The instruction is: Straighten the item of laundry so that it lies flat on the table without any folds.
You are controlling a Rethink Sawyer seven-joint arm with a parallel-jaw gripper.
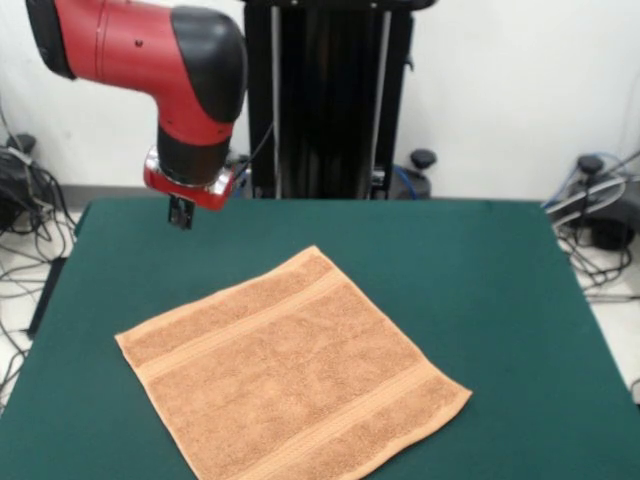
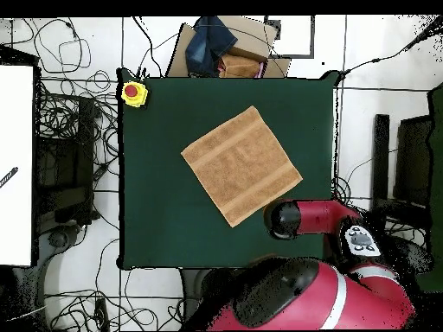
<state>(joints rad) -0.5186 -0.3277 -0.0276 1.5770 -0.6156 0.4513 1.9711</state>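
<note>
Towel (image 1: 292, 372) first: it lies spread on the green bench (image 1: 500, 290), in the lower middle of the front view and just above centre in the overhead view (image 2: 241, 165). It sits turned at an angle to the bench edges, like a diamond, with one corner toward the top of the front frame and another toward the right. All four corners show, the edges run straight, and the two woven bands run parallel across it without a kink. I see no fold, no doubled layer and no raised ridge in either view; the surface looks even all over.

The red and black arm hangs over the upper left of the front frame, clear of the cloth. Its gripper (image 1: 180, 214) shows only as a small dark stub below the red wrist ring, above bare bench and well apart from the nearest towel corner. It holds nothing that I can see. Whether the fingers are open or closed I cannot tell; the arm hides them in the overhead view.

As a judgement, the job looks finished or nearly so: the towel is flat and unfolded. Nothing obvious is left, unless the towel is also meant to sit square to the bench.
</note>
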